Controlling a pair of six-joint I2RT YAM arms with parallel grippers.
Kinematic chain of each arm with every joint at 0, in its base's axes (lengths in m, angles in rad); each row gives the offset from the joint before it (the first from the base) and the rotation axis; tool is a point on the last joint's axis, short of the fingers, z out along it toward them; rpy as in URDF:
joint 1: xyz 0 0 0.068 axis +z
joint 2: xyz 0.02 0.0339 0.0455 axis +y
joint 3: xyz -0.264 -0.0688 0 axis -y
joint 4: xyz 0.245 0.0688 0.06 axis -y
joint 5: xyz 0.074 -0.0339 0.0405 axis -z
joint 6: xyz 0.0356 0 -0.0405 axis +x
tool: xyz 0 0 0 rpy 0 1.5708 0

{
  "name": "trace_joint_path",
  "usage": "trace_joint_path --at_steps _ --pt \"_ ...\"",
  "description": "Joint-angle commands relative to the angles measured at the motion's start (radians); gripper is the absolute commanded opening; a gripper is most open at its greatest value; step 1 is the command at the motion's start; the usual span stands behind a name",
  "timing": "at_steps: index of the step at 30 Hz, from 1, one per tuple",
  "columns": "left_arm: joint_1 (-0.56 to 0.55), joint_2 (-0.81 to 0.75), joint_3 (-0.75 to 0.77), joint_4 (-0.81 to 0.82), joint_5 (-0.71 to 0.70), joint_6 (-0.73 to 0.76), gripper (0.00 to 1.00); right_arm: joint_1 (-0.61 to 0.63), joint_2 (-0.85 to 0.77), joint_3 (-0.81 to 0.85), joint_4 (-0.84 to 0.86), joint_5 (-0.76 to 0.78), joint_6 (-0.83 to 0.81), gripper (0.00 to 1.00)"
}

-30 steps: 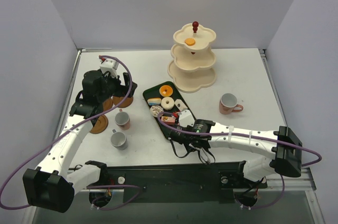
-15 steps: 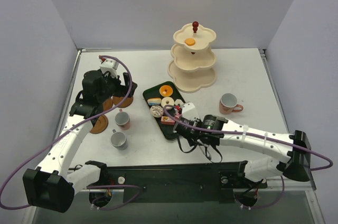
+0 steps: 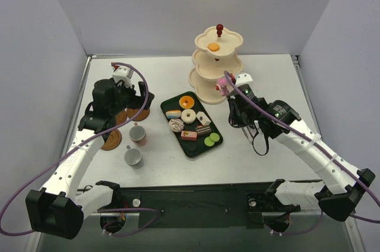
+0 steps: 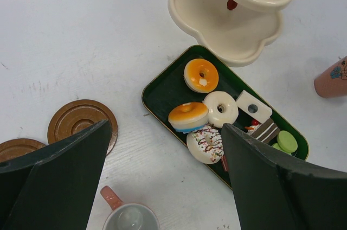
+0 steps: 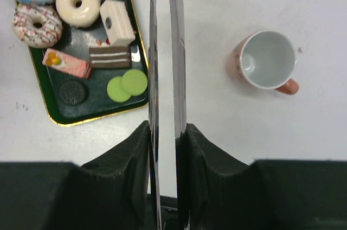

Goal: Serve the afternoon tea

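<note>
Right end effector (image 5: 167, 132) clamps metal tongs (image 5: 176, 51), whose tips pinch a pink sweet (image 3: 222, 88) over the three-tier stand (image 3: 208, 93), bottom tier. Left end effector (image 4: 162, 131) spread wide. Next, probably: lower, release.

White segmented left arm (image 3: 74, 160) and right arm (image 3: 317, 153), black joints, purple cables (image 3: 145, 88), black jaws
</note>
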Motion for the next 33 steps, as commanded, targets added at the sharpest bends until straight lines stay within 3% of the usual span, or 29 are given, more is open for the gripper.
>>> trace_joint_path --at_steps 1,20,33 --pt "0.004 -0.019 0.033 0.018 0.004 0.001 0.94 -0.102 0.065 0.095 0.047 -0.081 -0.133 0.15" --pt "0.014 -0.029 0.033 0.025 0.024 -0.005 0.94 -0.31 0.338 0.313 0.099 -0.187 -0.268 0.14" --pt "0.035 -0.036 0.032 0.03 0.035 -0.011 0.94 -0.33 0.476 0.393 0.165 -0.175 -0.294 0.14"
